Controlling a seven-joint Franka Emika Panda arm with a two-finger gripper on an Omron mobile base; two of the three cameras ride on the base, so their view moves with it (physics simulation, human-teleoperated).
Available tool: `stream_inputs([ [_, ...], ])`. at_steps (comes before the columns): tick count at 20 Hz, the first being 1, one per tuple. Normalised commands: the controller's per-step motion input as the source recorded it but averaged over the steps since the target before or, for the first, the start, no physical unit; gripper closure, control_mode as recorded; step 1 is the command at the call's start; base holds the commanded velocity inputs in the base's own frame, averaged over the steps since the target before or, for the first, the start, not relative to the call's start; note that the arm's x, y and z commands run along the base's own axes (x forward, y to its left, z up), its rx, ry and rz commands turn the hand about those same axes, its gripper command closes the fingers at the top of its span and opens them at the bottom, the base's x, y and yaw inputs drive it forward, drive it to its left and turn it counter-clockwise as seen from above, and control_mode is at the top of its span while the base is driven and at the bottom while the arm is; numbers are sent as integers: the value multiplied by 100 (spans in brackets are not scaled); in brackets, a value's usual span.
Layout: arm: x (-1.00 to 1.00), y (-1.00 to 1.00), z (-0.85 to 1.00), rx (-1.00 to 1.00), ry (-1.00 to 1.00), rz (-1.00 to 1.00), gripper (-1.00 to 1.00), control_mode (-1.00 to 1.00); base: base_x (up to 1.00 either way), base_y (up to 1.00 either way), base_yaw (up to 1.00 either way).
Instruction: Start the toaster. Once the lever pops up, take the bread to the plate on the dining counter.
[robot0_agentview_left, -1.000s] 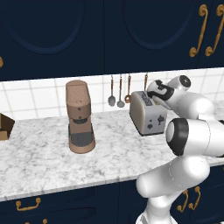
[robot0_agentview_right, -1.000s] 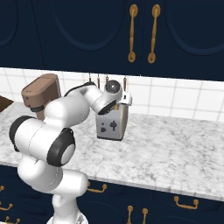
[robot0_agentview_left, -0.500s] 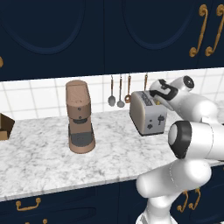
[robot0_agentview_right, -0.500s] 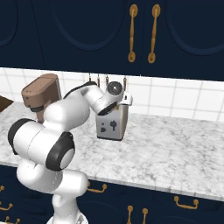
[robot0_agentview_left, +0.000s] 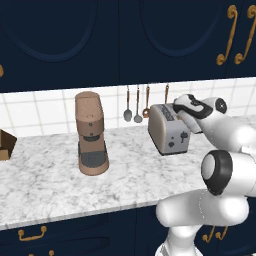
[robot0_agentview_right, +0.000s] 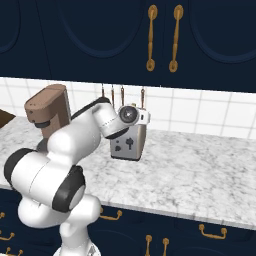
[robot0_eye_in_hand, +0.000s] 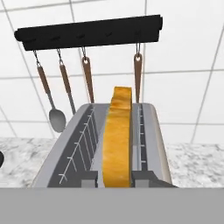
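No words, brands or numbers can be read anywhere. The toaster (robot0_agentview_left: 169, 130) shows only dark knobs on its end face, with no lettering.

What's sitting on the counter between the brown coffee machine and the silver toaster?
Nothing: in the left base view, only bare marbled counter lies between the coffee machine and the toaster. Utensils hang on the wall behind that gap.

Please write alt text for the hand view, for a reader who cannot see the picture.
A golden-yellow bread slice stands on edge in the slot of a silver-grey toaster, with the two dark fingertips of the gripper closed against its sides. Behind hangs a black wall rail with brown-handled utensils on white tiles.
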Motion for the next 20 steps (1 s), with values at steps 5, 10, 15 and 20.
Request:
stream_inputs([
  [5, 0, 0, 56, 0, -6, 0, 100, -100, 0, 0, 0],
  [10, -16, 0, 50, 0, -12, 0, 100, -100, 0, 0, 0],
  [15, -52, 0, 6, 0, -8, 0, 100, -100, 0, 0, 0],
  [20, -24, 1, 14, 0, 0, 0, 100, -100, 0, 0, 0],
])
